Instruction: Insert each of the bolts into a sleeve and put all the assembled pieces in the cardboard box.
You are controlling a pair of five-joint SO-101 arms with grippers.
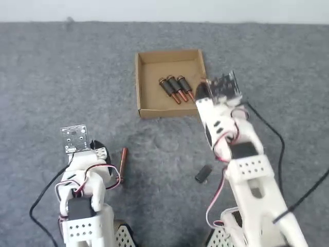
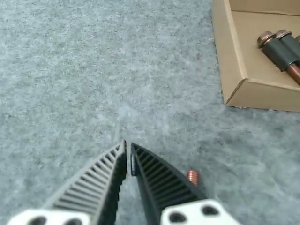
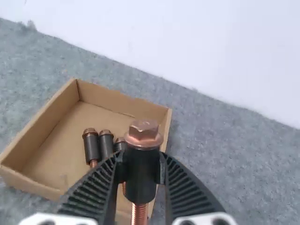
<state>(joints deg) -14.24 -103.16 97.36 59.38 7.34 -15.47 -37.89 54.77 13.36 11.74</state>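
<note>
The cardboard box (image 1: 138,85) lies at the far middle of the table with three assembled pieces (image 1: 172,88) lying side by side inside. My right gripper (image 3: 139,158) is shut on a black sleeve with a copper bolt through it (image 3: 142,161), held upright just outside the box's right wall (image 3: 161,124); from above, that gripper (image 1: 201,93) sits at the box's near right corner. My left gripper (image 2: 127,146) is shut with nothing in it, low over the carpet. A loose copper bolt (image 1: 123,159) lies right beside it, its threaded end peeking past one finger.
A loose black sleeve (image 1: 203,173) lies on the grey carpet between the two arms, close to the right arm's base. The box's near corner (image 2: 234,91) with assembled pieces (image 2: 281,47) stands ahead of the left gripper. A white wall borders the table's far edge.
</note>
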